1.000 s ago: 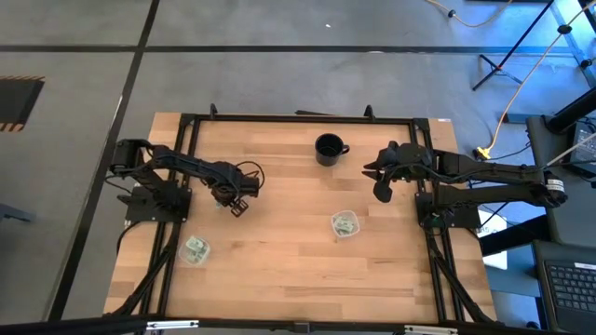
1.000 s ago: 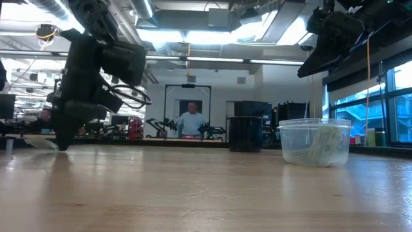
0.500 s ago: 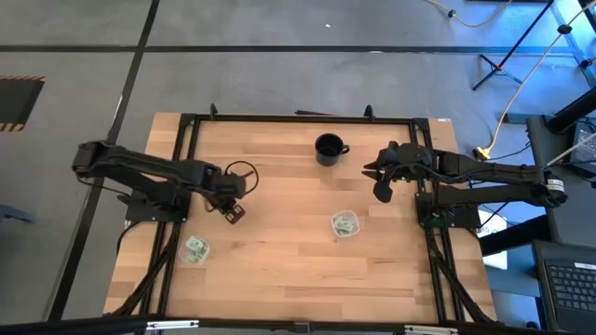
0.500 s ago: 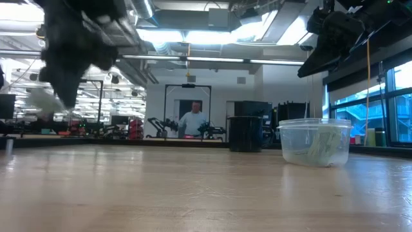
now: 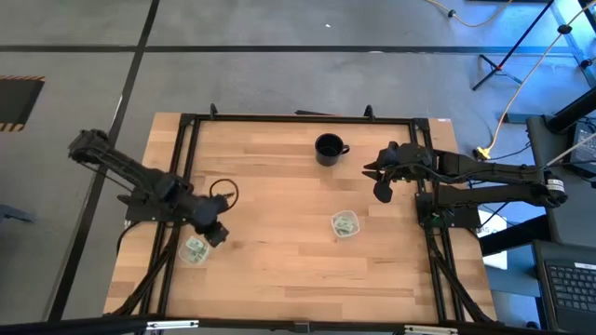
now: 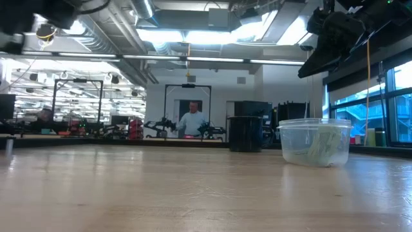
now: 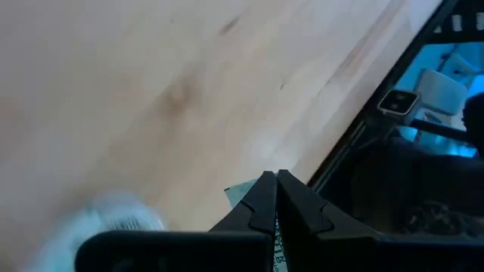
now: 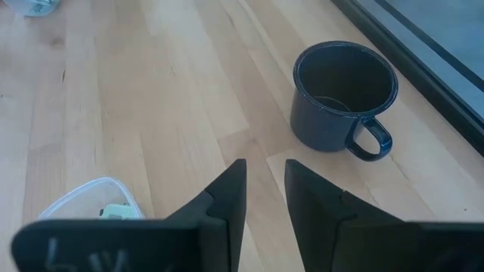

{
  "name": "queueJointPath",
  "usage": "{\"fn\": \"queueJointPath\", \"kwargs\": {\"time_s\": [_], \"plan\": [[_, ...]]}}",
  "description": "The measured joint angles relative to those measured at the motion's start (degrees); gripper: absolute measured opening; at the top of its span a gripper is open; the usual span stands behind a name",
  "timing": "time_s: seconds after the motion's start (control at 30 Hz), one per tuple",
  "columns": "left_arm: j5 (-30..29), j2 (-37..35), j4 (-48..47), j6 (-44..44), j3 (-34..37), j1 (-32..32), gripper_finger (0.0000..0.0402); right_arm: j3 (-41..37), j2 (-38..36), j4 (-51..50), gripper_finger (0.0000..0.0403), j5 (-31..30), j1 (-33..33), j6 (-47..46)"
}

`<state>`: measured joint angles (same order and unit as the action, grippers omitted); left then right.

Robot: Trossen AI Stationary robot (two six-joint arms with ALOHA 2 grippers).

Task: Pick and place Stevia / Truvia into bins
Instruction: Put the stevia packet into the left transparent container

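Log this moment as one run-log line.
left gripper: shut on sachet, beside left bin | right gripper: open, idle near mug

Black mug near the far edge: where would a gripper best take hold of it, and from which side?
Judging from its pose, grip the mug by its rim wall, coming from above: it stands upright, mouth open. Keep off the handle. The right gripper, open, hovers nearest.

Overhead light even on table (image 5: 279,186), shadows faint. Low view backlit: ceiling lamps (image 6: 193,35) glaring, near tabletop soft. Left wrist view smeared with motion blur, blue cast at edge. Right wrist view crisp on mug (image 8: 344,94), own fingers (image 8: 227,200) blurred.
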<state>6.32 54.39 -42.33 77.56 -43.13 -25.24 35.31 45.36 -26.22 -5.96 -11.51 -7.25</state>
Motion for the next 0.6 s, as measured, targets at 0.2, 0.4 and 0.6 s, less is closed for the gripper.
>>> {"fn": "queueJointPath", "kwargs": {"time_s": [0.2,0.4,0.6], "plan": [[-7.3,1.6,-2.3,16.9,0.0,-11.8,0.0003,0.0,0.0,0.0,0.0095,0.0,0.0,0.0],[-10.7,5.7,-9.3,31.2,0.0,-19.7,0.0003,0.0,0.0,0.2,0.0095,0.0,0.0,0.0],[-11.4,9.2,-12.6,36.3,0.0,-22.8,0.0003,0.0,0.0,0.2,0.0095,0.0,0.0,0.0]]}}
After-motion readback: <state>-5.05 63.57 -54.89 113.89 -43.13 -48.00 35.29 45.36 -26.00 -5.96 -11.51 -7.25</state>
